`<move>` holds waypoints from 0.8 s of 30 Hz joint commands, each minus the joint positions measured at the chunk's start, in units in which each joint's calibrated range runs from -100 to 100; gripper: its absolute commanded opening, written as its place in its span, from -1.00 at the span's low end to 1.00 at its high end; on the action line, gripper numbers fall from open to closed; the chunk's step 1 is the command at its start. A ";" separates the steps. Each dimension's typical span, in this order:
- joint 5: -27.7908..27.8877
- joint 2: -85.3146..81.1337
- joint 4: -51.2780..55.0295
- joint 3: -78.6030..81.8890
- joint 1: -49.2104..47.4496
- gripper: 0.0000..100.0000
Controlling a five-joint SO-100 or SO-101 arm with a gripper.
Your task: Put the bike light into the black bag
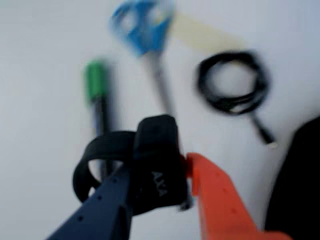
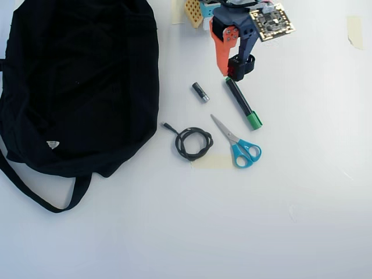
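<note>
White tabletop [image 2: 302,221], evenly lit, a few tape patches on it. Jaws [image 1: 165,185] closed on the bike light [image 1: 159,162]: dark blue finger on one side, orange finger on the other, pinching the light's black body across its width, with the loop strap sticking out free on the blue-finger side. Judgement: gripping the rigid body rather than the floppy strap keeps the light from swinging during the carry. Light looks lifted off the surface in the wrist view, but height can't be confirmed.

Black bag [image 2: 75,87] lies well apart from the jaws, far across the tabletop on the orange-finger side in the overhead view, with its strap trailing away from the arm. Light is not in the bag yet; transfer across is what remains.

Clutter just beyond the fingertips: marker [image 2: 243,104] with green cap, its near end almost touching the jaws in the overhead view; scissors [image 2: 237,143] with blue handles further out; coiled black cable [image 2: 193,143] out towards the bag side; small black-and-silver cylinder [image 2: 200,92] near the orange finger. All distractors, left lying flat.

View differences: wrist view shows the actual grip and white lettering on the light, but is blurred and catches only a dark edge of the bag. Overhead view gives the full layout and whole bag, yet the light [image 2: 239,65] is a small dark lump there with a red spot at the fingertips, so grip contact is unreadable. Bag opening not clear in either view.
</note>
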 commanded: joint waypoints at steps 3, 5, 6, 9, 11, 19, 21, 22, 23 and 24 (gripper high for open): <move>-2.43 2.54 -8.94 -3.11 10.50 -0.96; -2.79 3.62 -11.36 -3.20 12.59 -0.96; -3.32 3.87 -12.99 -3.20 13.86 -0.96; -7.57 3.96 -17.56 -3.20 16.26 -0.96; -12.18 3.96 -18.76 -3.20 17.68 -0.96; -13.86 4.04 -19.80 -2.84 32.04 -0.96; -13.96 4.12 -19.71 -2.12 36.23 -0.96; -13.86 4.12 -19.80 -1.58 37.87 -0.96; -13.75 4.12 -19.97 -1.04 39.44 -0.96; -13.75 4.20 -19.97 -0.60 41.31 -0.96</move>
